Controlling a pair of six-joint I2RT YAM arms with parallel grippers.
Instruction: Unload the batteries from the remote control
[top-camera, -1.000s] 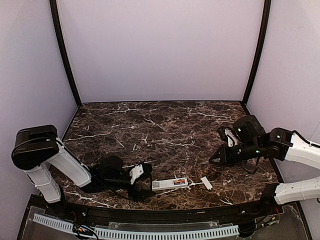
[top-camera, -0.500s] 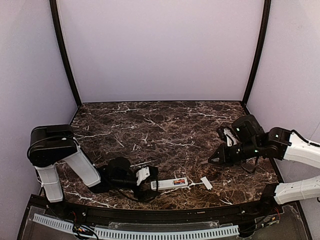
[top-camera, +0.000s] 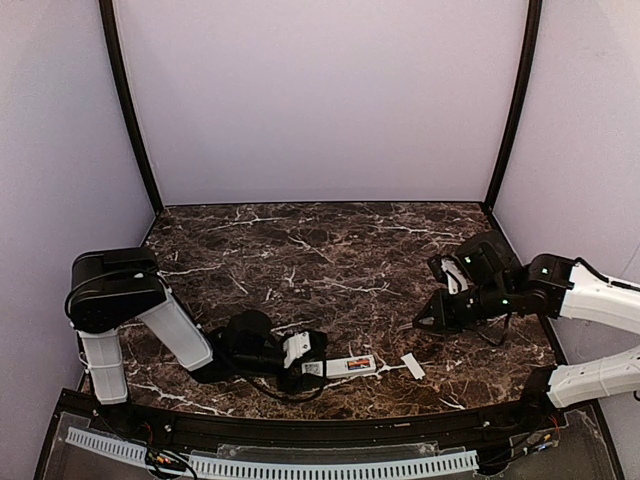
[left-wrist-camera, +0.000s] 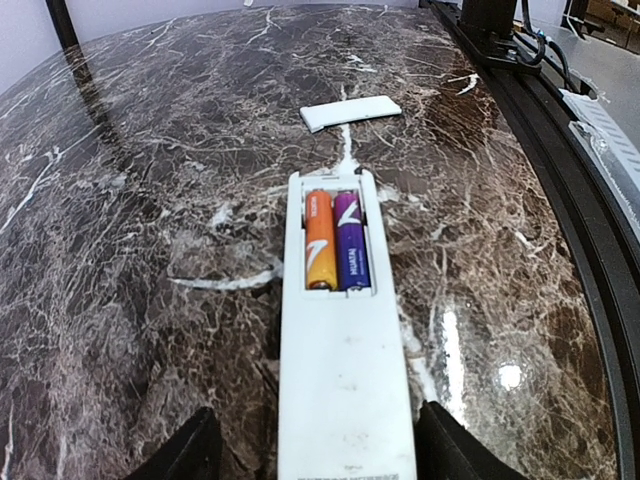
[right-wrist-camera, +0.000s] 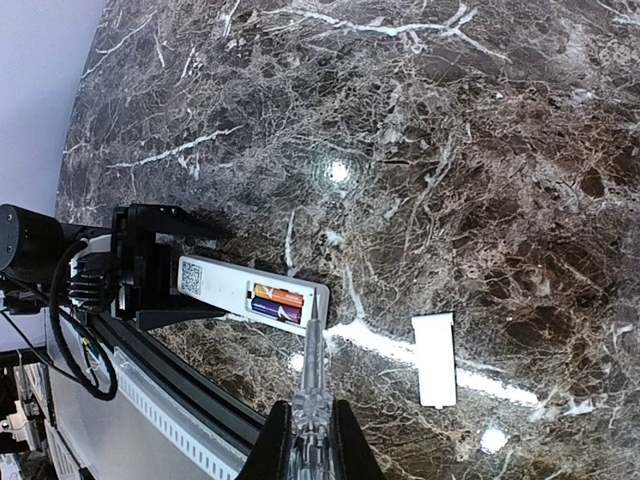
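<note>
The white remote control (top-camera: 335, 368) lies back-up near the table's front edge, its recess open. Two batteries lie side by side in it, one orange (left-wrist-camera: 320, 240), one purple (left-wrist-camera: 351, 243); both also show in the right wrist view (right-wrist-camera: 277, 302). My left gripper (top-camera: 306, 360) is open, its fingers (left-wrist-camera: 196, 448) either side of the remote's (left-wrist-camera: 345, 400) label end, apart from it. My right gripper (top-camera: 428, 320) hovers right of the remote, shut on a clear pointed tool (right-wrist-camera: 313, 370). The tool's tip lines up with the remote's (right-wrist-camera: 210, 284) recess end.
The small flat white cover piece (top-camera: 412, 366) lies on the marble just right of the remote; it also shows in the left wrist view (left-wrist-camera: 351, 112) and the right wrist view (right-wrist-camera: 436, 360). The table's black front rail (top-camera: 320, 425) runs close in front of the remote.
My left arm has slid right along the table, and its open fingers now flank the remote's left end. My right gripper has shifted slightly left with the tool.
</note>
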